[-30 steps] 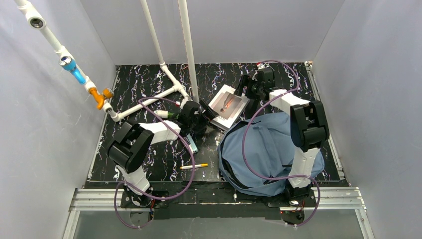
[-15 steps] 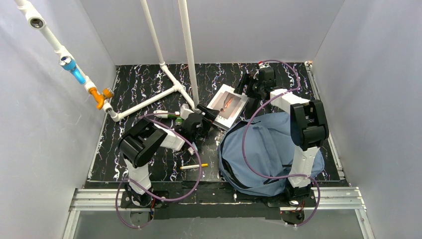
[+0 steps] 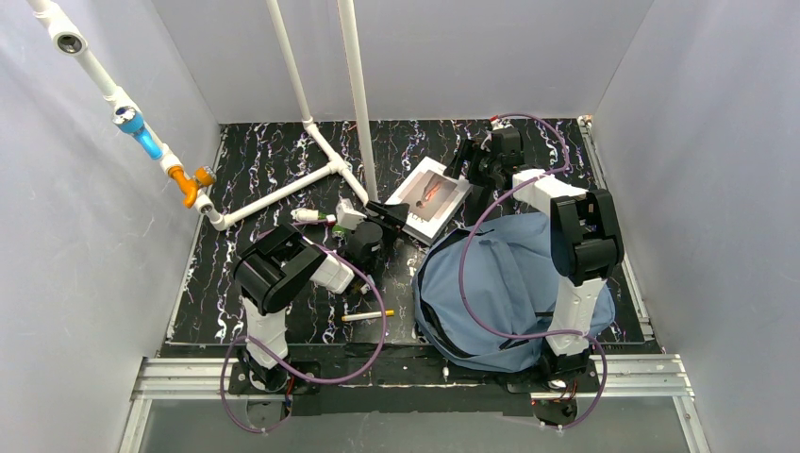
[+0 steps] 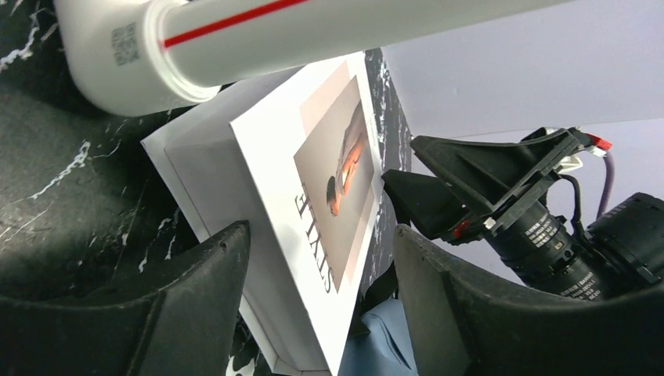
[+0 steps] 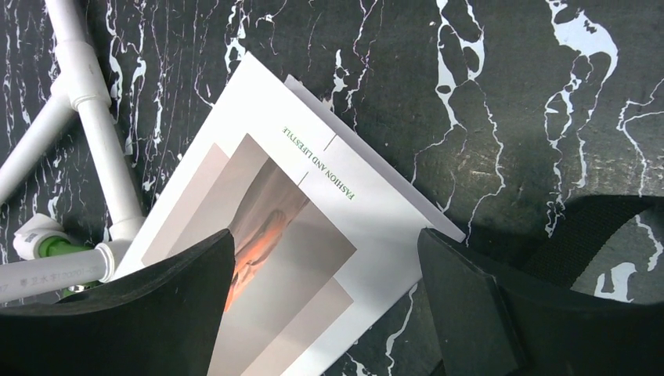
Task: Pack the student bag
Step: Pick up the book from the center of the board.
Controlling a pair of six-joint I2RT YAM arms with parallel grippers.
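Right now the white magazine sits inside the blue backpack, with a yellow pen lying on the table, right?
Not quite. The white magazine is not inside the blue backpack; it lies outside it on the black table, just past the bag's far edge, as the top view shows. The yellow pen does lie on the table.

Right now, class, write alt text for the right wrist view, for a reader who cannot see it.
A white magazine printed "Fashion and Lifestyle" lies on a black, white-veined table, framed between the two open black fingers of the right gripper. White pipes cross the left edge.
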